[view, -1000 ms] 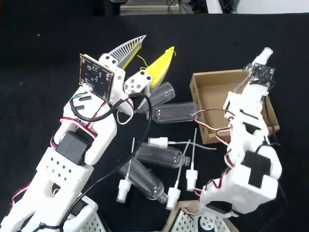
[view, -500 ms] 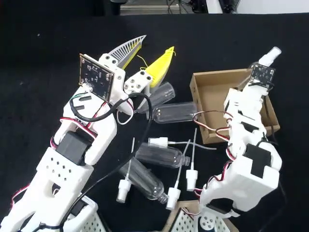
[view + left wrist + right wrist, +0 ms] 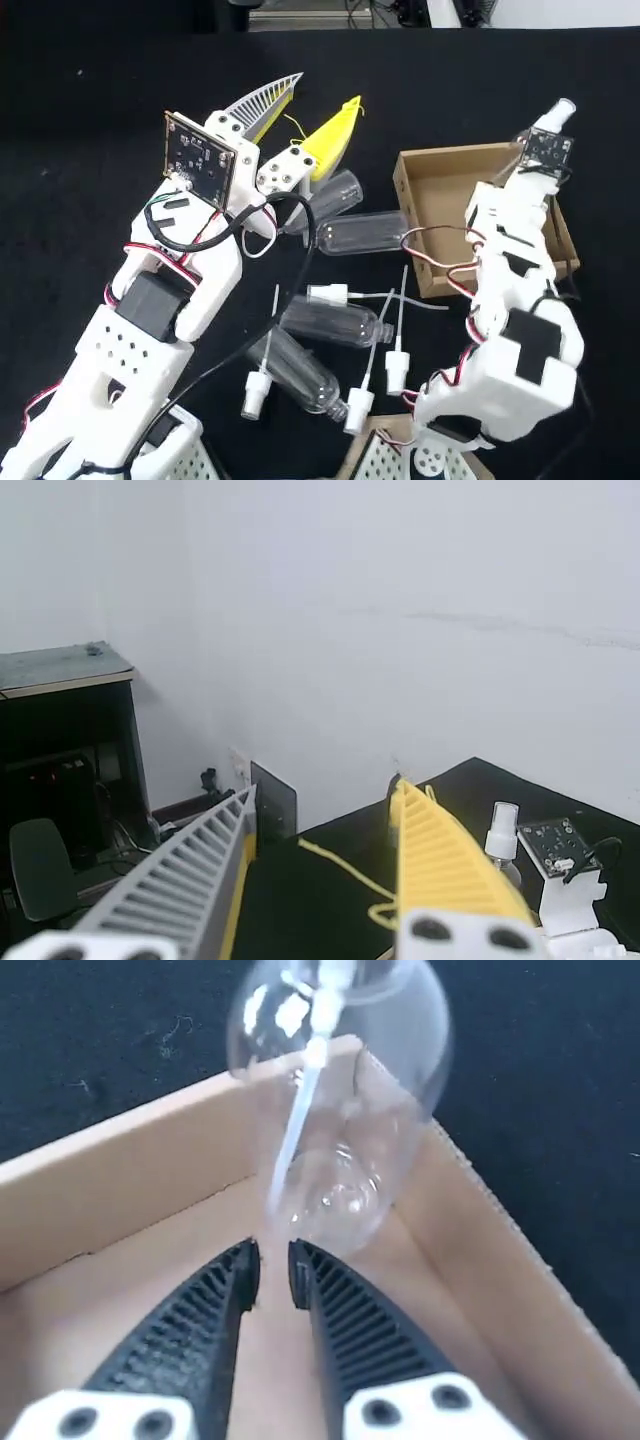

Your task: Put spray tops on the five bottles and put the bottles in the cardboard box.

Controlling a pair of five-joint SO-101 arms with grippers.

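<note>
Where the black cloth table (image 3: 80, 120) fills the high view, the following are listed.

1. Cardboard box (image 3: 440, 185): brown, corrugated, open-topped, straight-walled; right of centre.
2. Capped bottle (image 3: 340, 1080): clear plastic with rounded ends and a thin white dip tube inside. A white spray top (image 3: 560, 108) is fitted. The bottle is tilted over a corner of the box, and its top shows in the upper right of the high view.
3. Right gripper (image 3: 272, 1248): two black ribbed fingers drawn almost together, with a thin slit between them. The tips are just beside the capped bottle's rounded end, above the box floor. Whether they pinch the bottle cannot be told.
4. Left gripper (image 3: 328, 88): one solid yellow finger and one grey slatted finger, both tapered, spread wide and holding nothing. It is raised at upper centre-left of the high view.
5. Four loose bottles (image 3: 335, 323): clear, without tops, lying on their sides. Two are near the box's left wall and two are lower, at centre.
6. Four loose tops (image 3: 398, 370): white, each with a long thin tube, scattered among the lower bottles at bottom centre.
</note>
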